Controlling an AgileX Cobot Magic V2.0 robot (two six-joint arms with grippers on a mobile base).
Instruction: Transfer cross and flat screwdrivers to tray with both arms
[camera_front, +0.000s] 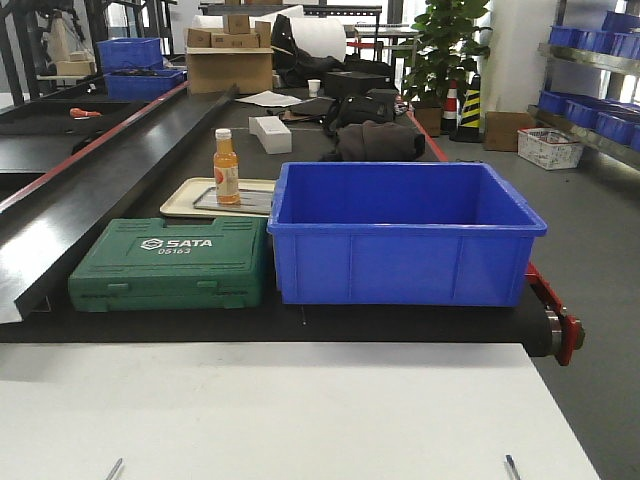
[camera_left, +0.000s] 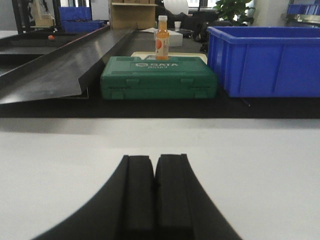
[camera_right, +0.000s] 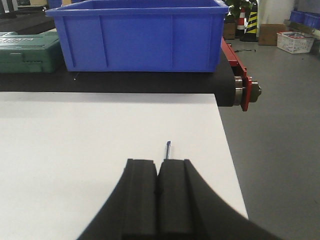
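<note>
Left gripper (camera_left: 154, 160): being held low and level over the white table (camera_left: 260, 160), pads pressed together.
Right gripper (camera_right: 158, 163): being held likewise, pads being pressed together with nothing between them.
Metal tray (camera_front: 255, 203): being kept inside the beige tray (camera_front: 180, 205), under the orange bottle (camera_front: 227, 170).

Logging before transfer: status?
Right hand shut, holding nothing. Left hand shut, nothing showing. Orange bottle standing on silver metal tray. Green case, blue crate in front.
</note>
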